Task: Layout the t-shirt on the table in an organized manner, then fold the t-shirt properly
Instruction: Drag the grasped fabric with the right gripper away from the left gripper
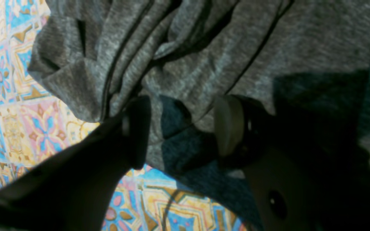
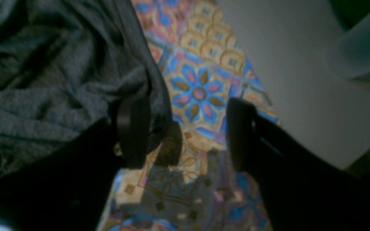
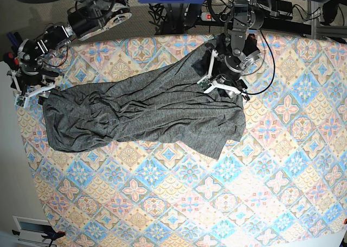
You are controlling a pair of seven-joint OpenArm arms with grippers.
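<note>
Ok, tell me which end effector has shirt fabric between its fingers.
The left end effector: t-shirt fabric fills its gap. The right end effector straddles mostly bare table beside the shirt's edge.

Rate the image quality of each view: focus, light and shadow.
Left wrist: fairly sharp on the t-shirt, but the left gripper is nearly black and throws a hard shadow over the cloth. Right wrist: soft and blurred throughout, dim, with the right gripper in silhouette over the table. Base: evenly lit, clear, only faint shadows.
</note>
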